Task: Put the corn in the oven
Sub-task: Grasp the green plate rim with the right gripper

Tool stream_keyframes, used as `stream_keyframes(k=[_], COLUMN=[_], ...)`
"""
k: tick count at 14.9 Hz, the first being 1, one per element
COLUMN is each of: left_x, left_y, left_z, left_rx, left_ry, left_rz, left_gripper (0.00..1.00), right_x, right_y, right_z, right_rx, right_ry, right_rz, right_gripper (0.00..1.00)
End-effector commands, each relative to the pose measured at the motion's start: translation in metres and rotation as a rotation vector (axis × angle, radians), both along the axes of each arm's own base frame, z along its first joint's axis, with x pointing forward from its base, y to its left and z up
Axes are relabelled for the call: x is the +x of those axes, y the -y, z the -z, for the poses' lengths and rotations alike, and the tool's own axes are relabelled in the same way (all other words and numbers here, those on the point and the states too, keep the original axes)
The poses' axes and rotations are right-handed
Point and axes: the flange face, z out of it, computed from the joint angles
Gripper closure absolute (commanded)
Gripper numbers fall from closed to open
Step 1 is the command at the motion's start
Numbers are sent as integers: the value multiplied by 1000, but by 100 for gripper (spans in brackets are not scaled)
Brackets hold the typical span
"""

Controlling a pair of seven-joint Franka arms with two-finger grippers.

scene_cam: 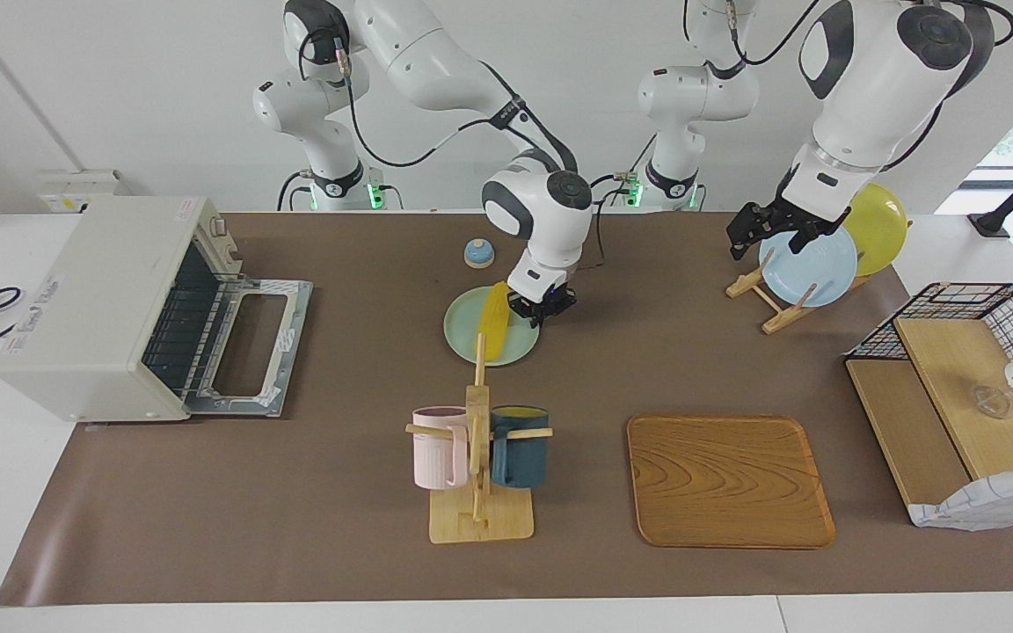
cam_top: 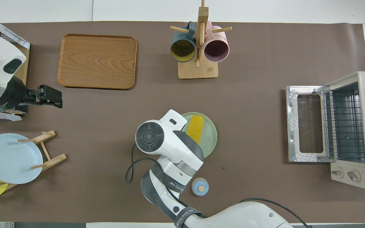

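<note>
The ridged yellow corn (scene_cam: 496, 321) is lying on a round pale green plate (scene_cam: 462, 338), just beside the right gripper (scene_cam: 542, 309), which is hanging low over the plate's rim; I cannot tell how its fingers are standing. Bare brown mat is stretching from there to the boxy off-white oven (scene_cam: 111, 308), whose door (scene_cam: 251, 345) is lying dropped open. Two mugs are hanging on one wooden rack (scene_cam: 477, 457). The left gripper (scene_cam: 775, 230) is waiting, fingers spread, over the mat near the plate stand (scene_cam: 779, 299).

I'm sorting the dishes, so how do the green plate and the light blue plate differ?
The green plate lies flat on the table with the corn on it; the light blue plate stands on edge in a wooden rack and carries nothing. The green one sits mid-table, the blue toward the left arm's end. Both are round.
</note>
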Motion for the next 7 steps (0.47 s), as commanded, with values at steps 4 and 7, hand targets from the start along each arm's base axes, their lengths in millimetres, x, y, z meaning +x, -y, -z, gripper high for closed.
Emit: stream_keyframes(k=[4, 7], left_x=[-4, -4], left_y=[-3, -3], left_z=[-5, -5], left_rx=[18, 18], left_ry=[4, 4], left_rz=[-7, -7], left_gripper=[0, 0], right_x=[16, 33], right_y=[15, 36], right_z=[-33, -53], right_rx=[-156, -258], right_ry=[1, -34], right_rz=[-127, -201], right_gripper=[100, 100])
